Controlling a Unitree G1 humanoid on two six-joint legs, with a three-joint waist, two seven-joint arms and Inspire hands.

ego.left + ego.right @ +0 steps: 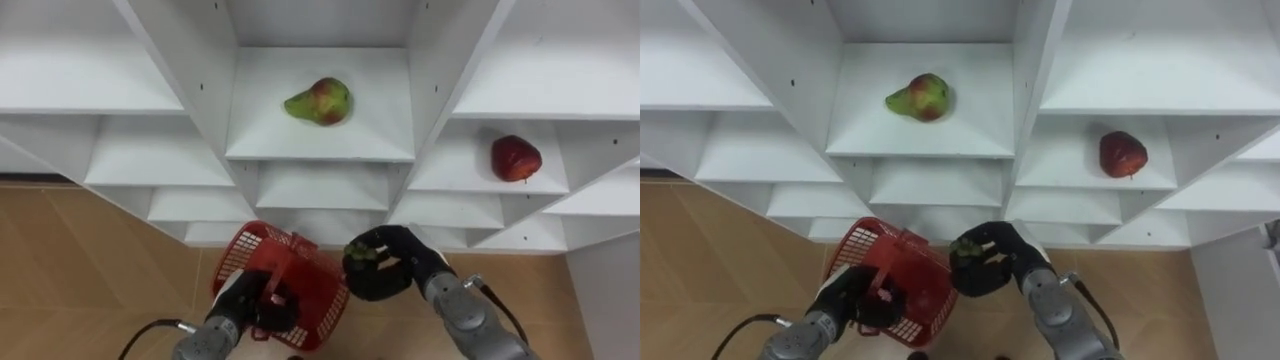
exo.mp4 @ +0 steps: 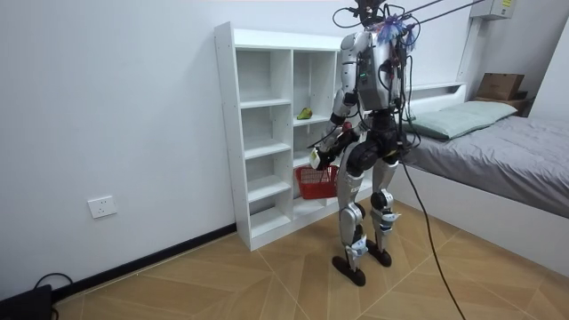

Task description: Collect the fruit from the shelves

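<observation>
A green and red pear (image 1: 320,101) lies on a shelf of the middle column of the white closet (image 1: 420,90). A red apple (image 1: 516,158) rests on a shelf one column to the right, lower down. My left hand (image 1: 268,305) is shut on the handle of a red mesh basket (image 1: 325,290), held low in front of the closet. My right hand (image 1: 385,262) is curled round a small green fruit (image 1: 360,252) just beside the basket's right rim. In the room view I stand facing the closet (image 2: 267,133) with the basket (image 2: 316,180) at hip height.
The closet's other compartments hold nothing. Wooden floor (image 1: 90,260) lies below. In the room view a bed (image 2: 498,151) stands close behind me on the right, and a wall socket (image 2: 104,207) sits on the wall at the left.
</observation>
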